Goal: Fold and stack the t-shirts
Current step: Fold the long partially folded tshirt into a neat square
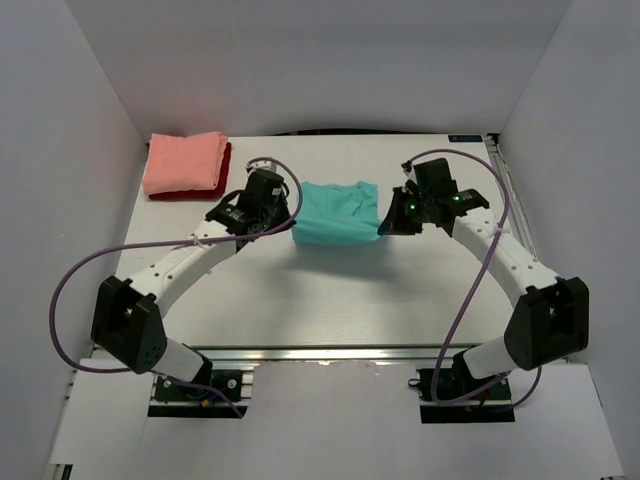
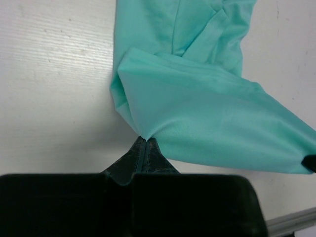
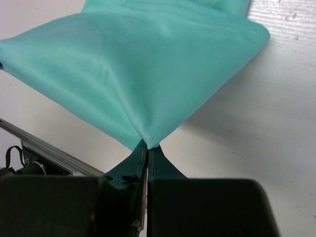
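Over the middle of the table (image 1: pixel 330 300), the teal shirt (image 1: pixel 335 213) stretches between two arms. The left gripper (image 2: pixel 146 143) is clamped on one near corner, and the right gripper (image 3: pixel 146 145) is pinched tight on the other. At far left, the pink shirt (image 1: pixel 183 162) lies folded atop the dark red shirt (image 1: pixel 192 194).

one t-shirt (image 1: pixel 335 212) at centre, stacked pair (image 1: pixel 185 163) behind, left

Three t-shirts: teal t-shirt (image 1: pixel 338 212), salmon-pink t-shirt (image 1: pixel 185 162), dark red t-shirt (image 1: pixel 227 165) seemingly, mostly covered. Two arms: left arm (image 1: pixel 190 262), right arm (image 1: pixel 500 250).
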`<state>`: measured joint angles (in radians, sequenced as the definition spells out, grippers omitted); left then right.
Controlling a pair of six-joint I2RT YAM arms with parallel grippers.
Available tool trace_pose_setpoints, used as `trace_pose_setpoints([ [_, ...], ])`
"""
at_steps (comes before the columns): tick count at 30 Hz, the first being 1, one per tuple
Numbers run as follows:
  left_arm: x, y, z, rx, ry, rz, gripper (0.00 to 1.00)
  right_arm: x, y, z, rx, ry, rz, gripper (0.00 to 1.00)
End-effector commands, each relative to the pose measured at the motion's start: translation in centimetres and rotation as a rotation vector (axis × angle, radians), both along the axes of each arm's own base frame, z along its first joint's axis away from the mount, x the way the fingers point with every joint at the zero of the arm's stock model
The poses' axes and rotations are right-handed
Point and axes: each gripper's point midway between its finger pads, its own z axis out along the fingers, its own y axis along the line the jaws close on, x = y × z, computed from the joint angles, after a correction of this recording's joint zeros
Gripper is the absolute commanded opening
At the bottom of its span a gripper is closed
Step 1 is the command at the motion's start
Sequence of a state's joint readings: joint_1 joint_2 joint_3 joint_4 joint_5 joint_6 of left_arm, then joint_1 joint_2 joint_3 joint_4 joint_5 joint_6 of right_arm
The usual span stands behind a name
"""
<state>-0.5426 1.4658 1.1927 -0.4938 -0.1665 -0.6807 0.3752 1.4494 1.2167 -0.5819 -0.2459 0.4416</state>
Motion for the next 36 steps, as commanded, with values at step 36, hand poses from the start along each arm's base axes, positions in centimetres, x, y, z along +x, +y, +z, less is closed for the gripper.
trace_pose_setpoints([
  [36,20.6,-0.6,-2.6,-0.049,-0.047,0.028,0.00,19.9,1.2,-3.3,0.036,-0.032,-0.054,0.00],
])
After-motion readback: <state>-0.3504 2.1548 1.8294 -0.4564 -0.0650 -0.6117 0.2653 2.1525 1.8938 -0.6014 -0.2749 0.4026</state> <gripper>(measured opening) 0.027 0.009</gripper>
